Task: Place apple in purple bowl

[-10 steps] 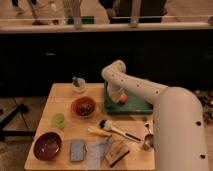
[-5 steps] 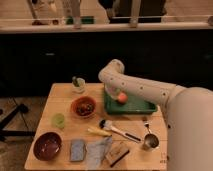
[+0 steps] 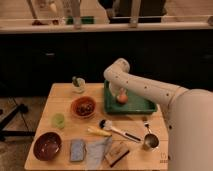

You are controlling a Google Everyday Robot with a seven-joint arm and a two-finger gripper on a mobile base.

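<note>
Since the frame half a second earlier almost nothing has shifted: the apple [image 3: 121, 99] sits at the same spot in the green tray [image 3: 145, 107], and the white arm is bent over it as before. A full second back, the forearm covered more of the table's right edge.

The gripper [image 3: 120, 91] hangs directly over the apple, at about 2 o'clock from the table's centre. Whether it grips the fruit or only touches it cannot be told.

The purple bowl [image 3: 47, 146] waits well apart at 7 o'clock, near the front left corner. The carry will probably have to cross much of the table. A loose hold could let the smooth fruit roll off on the way. A low path could clip the tray's wall, the orange bowl [image 3: 73, 106] or the green cup [image 3: 59, 120]. The brush [image 3: 116, 129] also lies near that route.

The wooden table [image 3: 60, 97] is pale and crowded. Behind it runs a dark counter front with a light rail on top.
</note>
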